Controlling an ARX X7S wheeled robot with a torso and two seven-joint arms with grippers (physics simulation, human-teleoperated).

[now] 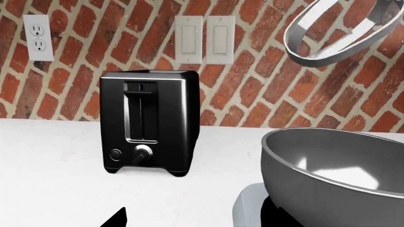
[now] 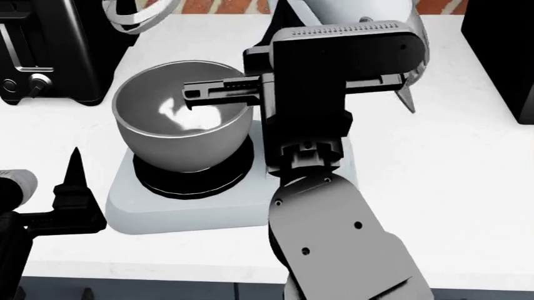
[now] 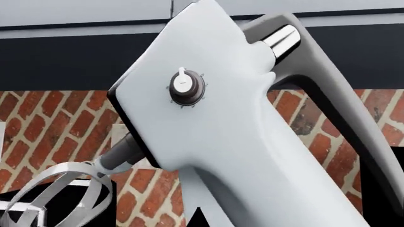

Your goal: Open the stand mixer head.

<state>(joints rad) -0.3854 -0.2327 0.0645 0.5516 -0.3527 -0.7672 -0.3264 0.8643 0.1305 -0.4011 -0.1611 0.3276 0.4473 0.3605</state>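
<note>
The stand mixer head [image 3: 215,137] is pale grey-white with a dark dial knob [image 3: 186,87] and a silver lever [image 3: 282,40]. It slants upward, tilted back. Its metal beater [image 1: 341,33] hangs raised above the steel bowl [image 1: 334,175]; it also shows in the head view [image 2: 134,15]. My right gripper [image 3: 199,218] is shut on nothing, its joined tips right under the head's underside. In the head view the right gripper body [image 2: 334,62] hides part of the head [image 2: 359,9]. My left gripper [image 1: 196,220] is open and empty, low beside the mixer base [image 2: 167,212].
A black toaster [image 1: 148,127] stands on the white counter left of the bowl [image 2: 179,134], against a brick wall with an outlet [image 1: 38,38] and two switches [image 1: 205,38]. A dark object [image 2: 526,62] sits at the counter's right edge.
</note>
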